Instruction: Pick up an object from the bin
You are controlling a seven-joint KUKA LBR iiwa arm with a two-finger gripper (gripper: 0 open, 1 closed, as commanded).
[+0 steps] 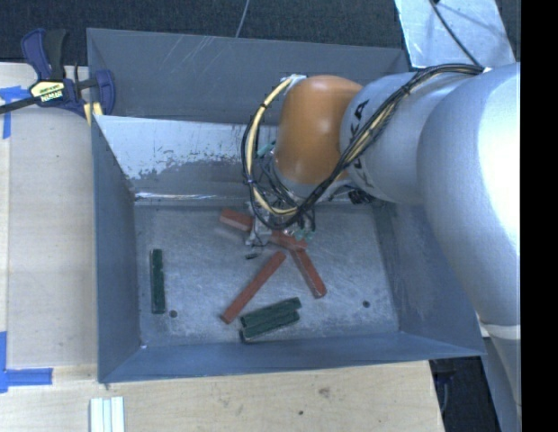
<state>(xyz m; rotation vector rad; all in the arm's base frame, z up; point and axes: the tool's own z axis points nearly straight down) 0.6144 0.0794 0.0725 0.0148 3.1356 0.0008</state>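
My gripper (257, 238) is low in the middle of the bin, under the arm's orange cover, with its tips down among several red-brown sticks. One long red-brown stick (254, 287) runs from the gripper down to the left. Another red-brown stick (308, 272) angles down to the right. A third, shorter red-brown piece (234, 220) lies just left of the gripper. Whether anything sits between the fingers is hidden.
Two dark green sticks lie side by side near the bin's front wall, below the red-brown ones. A thin dark green stick (157, 281) lies upright by the left wall. The arm covers the bin's right rear part.
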